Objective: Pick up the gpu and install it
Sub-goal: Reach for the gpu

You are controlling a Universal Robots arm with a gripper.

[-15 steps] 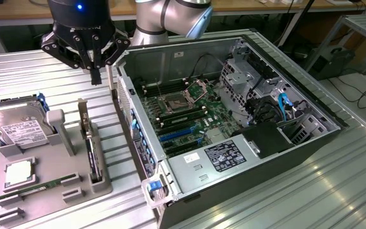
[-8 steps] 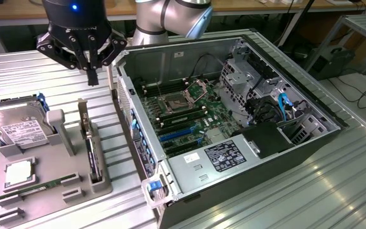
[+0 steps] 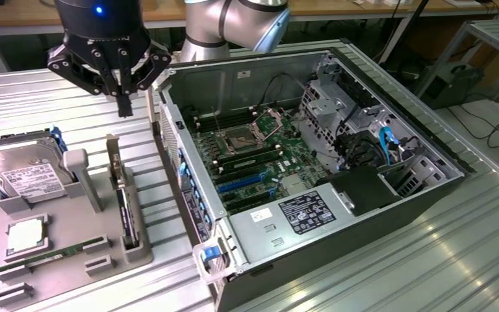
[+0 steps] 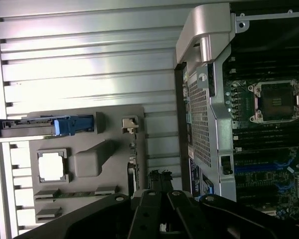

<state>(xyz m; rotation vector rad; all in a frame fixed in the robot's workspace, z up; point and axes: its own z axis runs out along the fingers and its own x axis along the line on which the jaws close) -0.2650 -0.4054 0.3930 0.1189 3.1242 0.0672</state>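
exterior view: the claw (image 3: pixel 125 97) hangs clenched and empty over the bench (image 3: pixel 50 97), above and just past the far end of the gpu (image 3: pixel 127 208). the gpu stands on edge in a slot of the grey holder (image 3: pixel 76 260), between the hard drive (image 3: pixel 24 172) and the open computer case (image 3: pixel 319 162). its long axis runs away from the claw, parallel to the case wall, with the silver bracket nearest the claw.

wrist view: the gpu (image 4: pixel 132 154) shows as a thin top edge ending just beside the claw (image 4: pixel 159 181), offset toward the holder, not the case.
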